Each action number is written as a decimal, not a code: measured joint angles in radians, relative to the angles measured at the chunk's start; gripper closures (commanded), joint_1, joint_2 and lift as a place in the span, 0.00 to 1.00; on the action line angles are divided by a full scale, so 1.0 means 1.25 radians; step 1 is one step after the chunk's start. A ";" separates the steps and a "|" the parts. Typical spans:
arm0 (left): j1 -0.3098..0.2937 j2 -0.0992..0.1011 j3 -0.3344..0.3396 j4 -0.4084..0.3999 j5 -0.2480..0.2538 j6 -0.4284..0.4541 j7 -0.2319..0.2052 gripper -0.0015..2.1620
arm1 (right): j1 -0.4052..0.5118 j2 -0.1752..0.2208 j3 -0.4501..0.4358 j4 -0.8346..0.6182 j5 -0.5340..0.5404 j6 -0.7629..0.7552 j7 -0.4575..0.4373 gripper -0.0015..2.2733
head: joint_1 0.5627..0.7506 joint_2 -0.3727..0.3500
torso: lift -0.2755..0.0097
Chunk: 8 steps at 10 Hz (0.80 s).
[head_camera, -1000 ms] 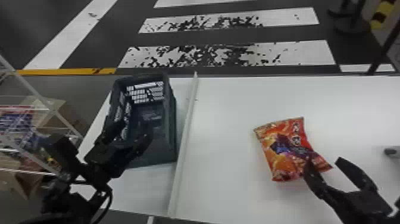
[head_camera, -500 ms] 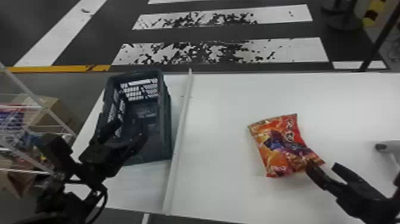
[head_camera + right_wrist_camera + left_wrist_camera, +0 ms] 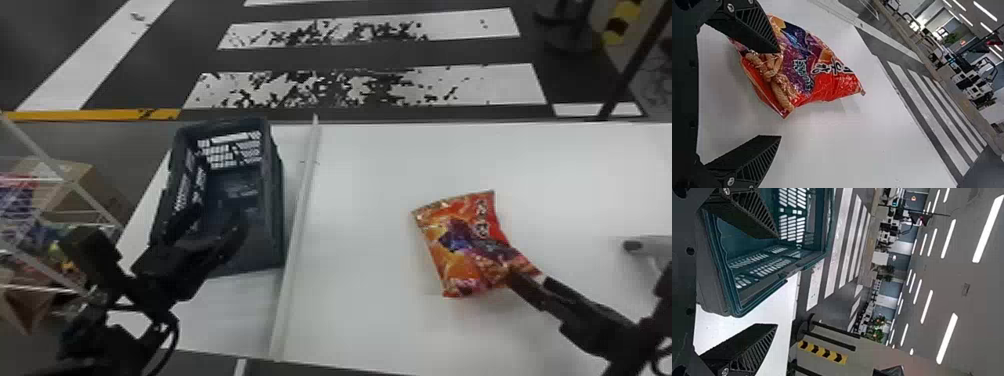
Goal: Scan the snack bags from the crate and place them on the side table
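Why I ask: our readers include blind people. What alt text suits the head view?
An orange snack bag lies on a white table, the robot's right gripper at its lower right corner. Farther left, the left gripper overlaps a dark crate.

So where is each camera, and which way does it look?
Head view: on the head, looking forward and down at the crate and snack bag, both arms in sight.
Left wrist view: on that wrist, looking past its open jaws at the crate and room.
Right wrist view: on that wrist, facing the snack bag past open jaws.
All three share the striped floor.
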 measured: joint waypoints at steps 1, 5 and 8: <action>0.000 0.000 0.000 0.002 0.000 0.000 0.000 0.03 | -0.018 0.000 -0.007 0.014 -0.012 0.025 0.002 0.06 | 0.70 0.72 | 0.63; 0.000 0.000 0.000 0.010 0.000 0.000 0.000 0.03 | -0.096 0.000 -0.030 0.095 -0.086 0.101 0.027 0.63 | 0.70 0.74 | 0.63; 0.000 0.000 0.004 0.010 0.001 0.002 0.000 0.04 | -0.109 0.000 -0.052 0.096 -0.102 0.112 0.039 0.99 | 0.70 0.72 | 0.63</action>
